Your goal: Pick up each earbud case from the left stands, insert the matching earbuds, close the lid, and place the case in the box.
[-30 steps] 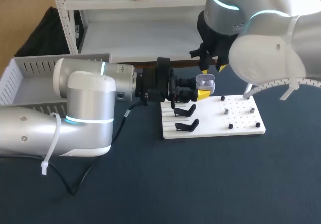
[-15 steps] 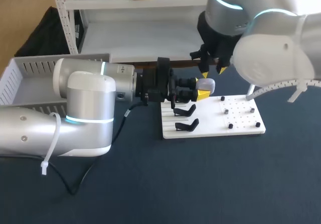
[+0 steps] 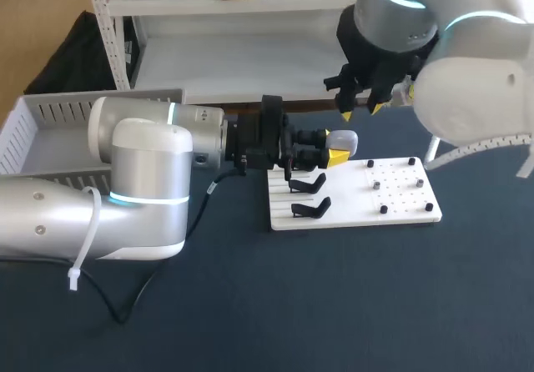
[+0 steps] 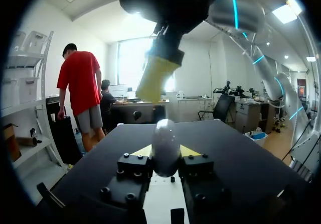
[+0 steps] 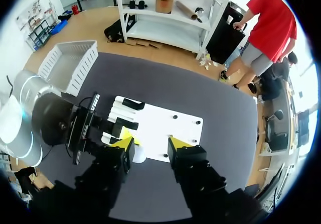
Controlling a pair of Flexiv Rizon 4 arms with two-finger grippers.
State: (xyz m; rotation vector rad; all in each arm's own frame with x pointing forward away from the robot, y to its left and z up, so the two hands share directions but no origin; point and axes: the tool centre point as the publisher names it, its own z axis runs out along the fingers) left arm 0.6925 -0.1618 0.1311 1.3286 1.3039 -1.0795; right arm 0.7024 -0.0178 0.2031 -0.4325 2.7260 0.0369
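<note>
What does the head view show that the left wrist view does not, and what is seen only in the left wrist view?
Only the head view: the white slotted plastic box beside the left arm, and the two black stands on the flat white board. Only the left wrist view: the person in red, the desks and the window. Both: the two yellow tips of the left gripper pressing the pale rounded closed earbud case from two sides, the board, and the right gripper above it.

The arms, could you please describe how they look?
The left arm and right arm are rounded, silver-white, with glowing cyan rings. The left tool and right tool are black with yellow tips. A black cable and white cable tie hang off the left arm.
</note>
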